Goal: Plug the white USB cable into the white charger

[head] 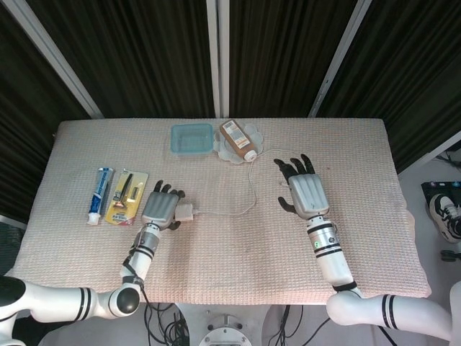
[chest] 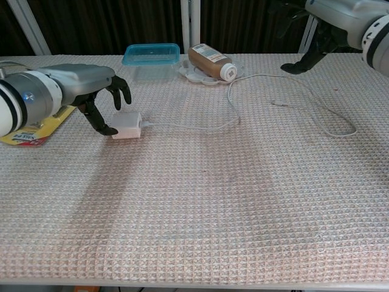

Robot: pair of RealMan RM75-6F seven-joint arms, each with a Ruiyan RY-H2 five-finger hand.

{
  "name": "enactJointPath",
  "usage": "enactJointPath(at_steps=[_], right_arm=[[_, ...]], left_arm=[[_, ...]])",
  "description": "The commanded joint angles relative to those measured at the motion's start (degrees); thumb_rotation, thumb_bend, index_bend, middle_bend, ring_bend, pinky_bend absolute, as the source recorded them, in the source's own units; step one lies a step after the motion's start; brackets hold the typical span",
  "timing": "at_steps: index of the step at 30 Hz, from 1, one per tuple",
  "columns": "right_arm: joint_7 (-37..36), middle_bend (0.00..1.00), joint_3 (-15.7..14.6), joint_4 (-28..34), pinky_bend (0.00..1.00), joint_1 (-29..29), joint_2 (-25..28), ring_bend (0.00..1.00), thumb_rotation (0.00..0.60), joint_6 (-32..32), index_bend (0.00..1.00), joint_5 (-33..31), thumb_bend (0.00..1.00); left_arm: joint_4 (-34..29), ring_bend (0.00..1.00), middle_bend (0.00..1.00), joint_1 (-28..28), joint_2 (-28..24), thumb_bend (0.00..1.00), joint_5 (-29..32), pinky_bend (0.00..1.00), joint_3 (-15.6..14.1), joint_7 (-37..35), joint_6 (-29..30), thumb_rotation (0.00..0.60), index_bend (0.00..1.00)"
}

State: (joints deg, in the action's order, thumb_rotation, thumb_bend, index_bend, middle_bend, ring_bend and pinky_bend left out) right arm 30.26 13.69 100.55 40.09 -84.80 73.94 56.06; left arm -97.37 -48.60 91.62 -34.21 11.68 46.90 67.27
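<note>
The white charger (head: 186, 212) (chest: 126, 125) lies on the table mat, with the white USB cable (head: 230, 213) (chest: 200, 128) plugged into its right side. From there the cable runs right, bends toward the bottle, and loops across the right half of the mat. My left hand (head: 160, 209) (chest: 91, 91) hovers at the charger's left; its thumb is next to the charger and its fingers arch above without touching. My right hand (head: 306, 191) (chest: 316, 30) hangs over the cable's far loop, fingers spread and holding nothing.
A blue lidded container (head: 192, 137) (chest: 151, 55) and a brown bottle (head: 239, 139) (chest: 209, 61) lying on a white dish stand at the back. A toothpaste tube (head: 100, 193) and a yellow razor pack (head: 126, 198) (chest: 30, 131) lie at the left.
</note>
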Motion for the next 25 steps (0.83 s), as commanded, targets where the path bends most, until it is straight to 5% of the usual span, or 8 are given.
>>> enactJointPath(at_steps=[1, 12, 18, 25], right_arm=[[-2.31, 0.22, -2.04, 1.51, 0.0, -2.83, 3.6, 0.07, 0.6, 0.73, 0.1, 2.38, 0.17], [-18.17, 0.19, -9.08, 4.02, 0.0, -13.26, 18.46, 0.01, 0.6, 3.07, 0.1, 15.93, 0.24], [-25.62, 0.18, -12.5, 3.51, 0.0, -20.52, 22.38, 0.0, 0.6, 8.84, 0.1, 21.09, 0.25], [-31.74, 0.18, -15.5, 2.66, 0.0, -26.09, 24.55, 0.0, 0.6, 12.34, 0.1, 26.4, 0.27]], left_arm=[[-0.45, 0.07, 0.25, 2.14, -2.71, 0.18, -5.41, 0.0, -0.7, -4.36, 1.3, 0.6, 0.21], [0.96, 0.07, 0.25, 18.04, -20.03, 0.16, -30.17, 0.0, -9.51, -25.16, 14.99, 0.6, 0.22], [1.52, 0.07, 0.25, 27.65, -26.05, 0.16, -35.46, 0.0, -14.34, -35.07, 20.68, 0.6, 0.22], [1.42, 0.07, 0.25, 36.15, -26.47, 0.16, -39.78, 0.0, -16.08, -37.57, 28.92, 0.6, 0.22]])
